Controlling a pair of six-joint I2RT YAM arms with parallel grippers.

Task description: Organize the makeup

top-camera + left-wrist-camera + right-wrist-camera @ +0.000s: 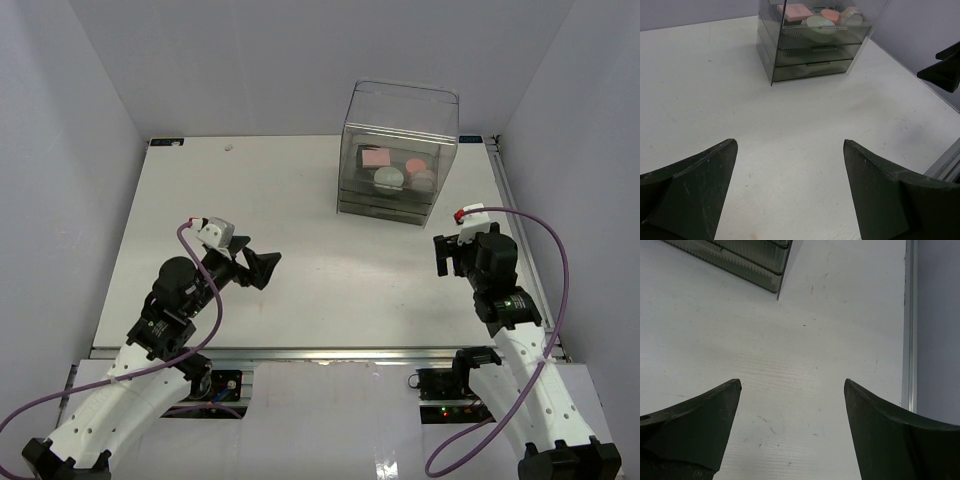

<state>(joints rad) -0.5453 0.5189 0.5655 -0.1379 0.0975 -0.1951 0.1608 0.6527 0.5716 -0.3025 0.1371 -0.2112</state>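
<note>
The makeup lies in the top tray of the clear box (352,140): a pink rectangular palette (375,157), a pale round compact (388,178), a salmon round compact (414,162) and a pale pink one (425,180). The left wrist view shows the palette (796,11) and compacts (820,22) from the front. My left gripper (256,268) is open over bare table at centre-left, far from the box. My right gripper (447,255) is open with nothing in it, just right of and nearer than the box. Its wrist view shows only the box's lower corner (757,262).
The clear box has grey drawers (815,54) stacked below its tray. A metal rail (910,325) runs along the table's right edge beside the wall. White table surface (300,250) spreads between the arms. A small pale speck (230,147) lies at the far edge.
</note>
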